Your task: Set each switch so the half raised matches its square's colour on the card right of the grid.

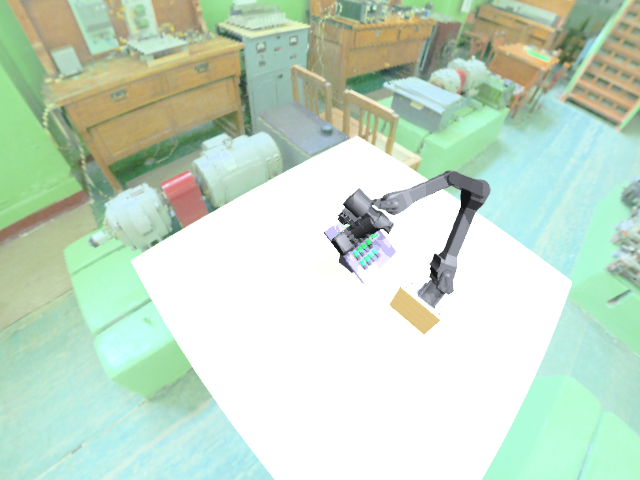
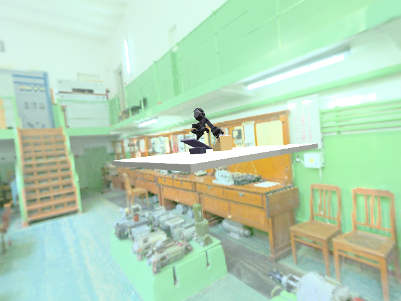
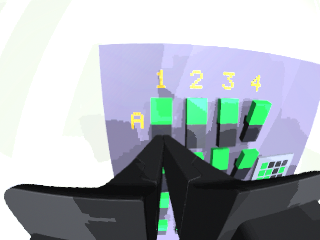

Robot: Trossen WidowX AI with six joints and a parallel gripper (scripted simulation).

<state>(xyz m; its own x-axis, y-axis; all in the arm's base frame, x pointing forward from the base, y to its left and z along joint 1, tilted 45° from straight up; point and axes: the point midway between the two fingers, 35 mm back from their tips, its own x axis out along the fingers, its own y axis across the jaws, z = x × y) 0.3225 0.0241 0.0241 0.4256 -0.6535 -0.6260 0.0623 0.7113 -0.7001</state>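
Fingers, two, clenched together over perhaps eight visible switches (image 3: 161, 111), one card (image 3: 273, 169).

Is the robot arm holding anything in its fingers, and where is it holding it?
Nothing is held. The fingers are shut with their tips together, above the switches.
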